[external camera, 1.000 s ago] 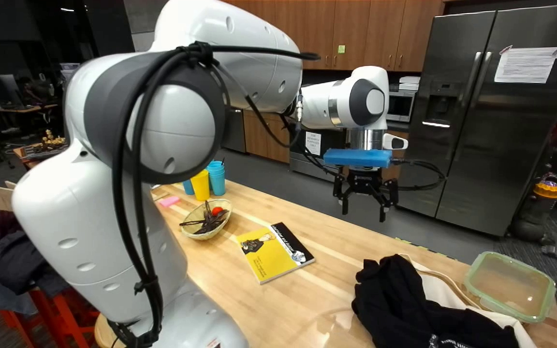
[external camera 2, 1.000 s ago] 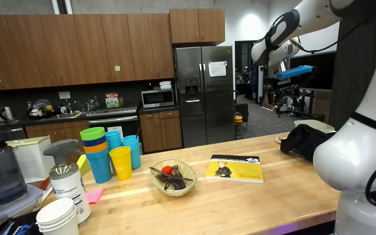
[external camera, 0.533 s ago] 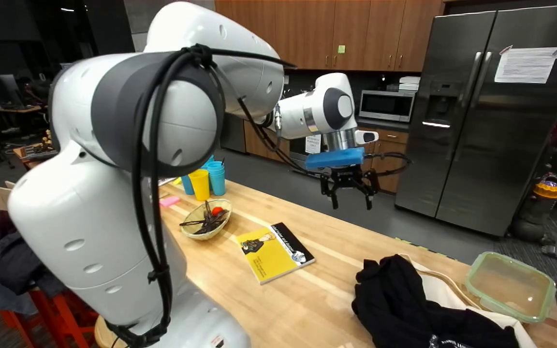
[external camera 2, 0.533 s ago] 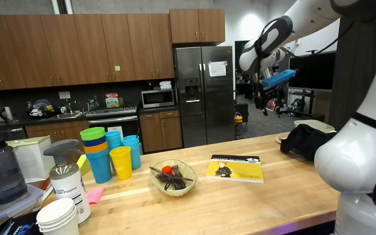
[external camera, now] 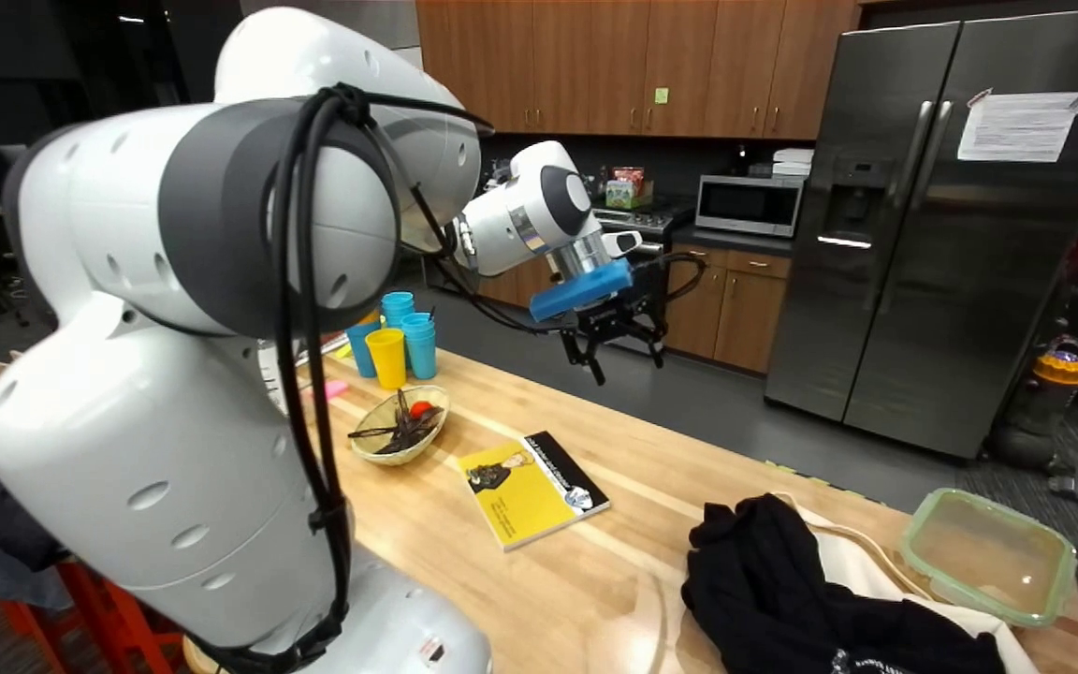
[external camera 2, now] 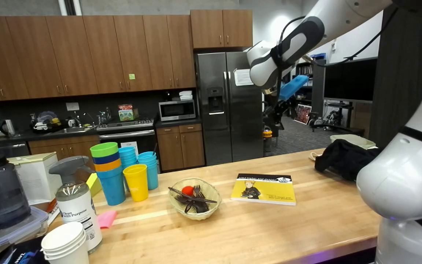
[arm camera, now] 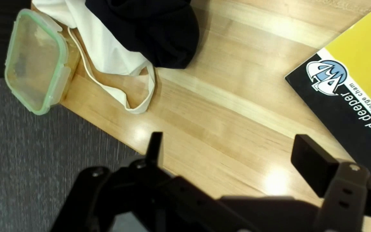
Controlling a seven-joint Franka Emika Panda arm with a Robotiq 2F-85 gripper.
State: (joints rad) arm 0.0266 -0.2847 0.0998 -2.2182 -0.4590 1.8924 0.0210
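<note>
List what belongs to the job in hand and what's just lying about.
Likely the job's: open, empty gripper; yellow-and-black paperback book, seemingly nearest it.

Apparently just lying about: black garment; green-rimmed food container; wicker basket; yellow cup; spray bottle.

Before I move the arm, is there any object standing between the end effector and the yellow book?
Nothing visible stands between the open end effector and the yellow book. In the wrist view, the black cloth lies off to one side.

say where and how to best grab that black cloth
Probably by the raised folds at the end of the black cloth nearest the book, with the open pincer coming straight down from above. The cloth looks soft and rumpled, heaped up there, so a fold should pinch readily.
</note>
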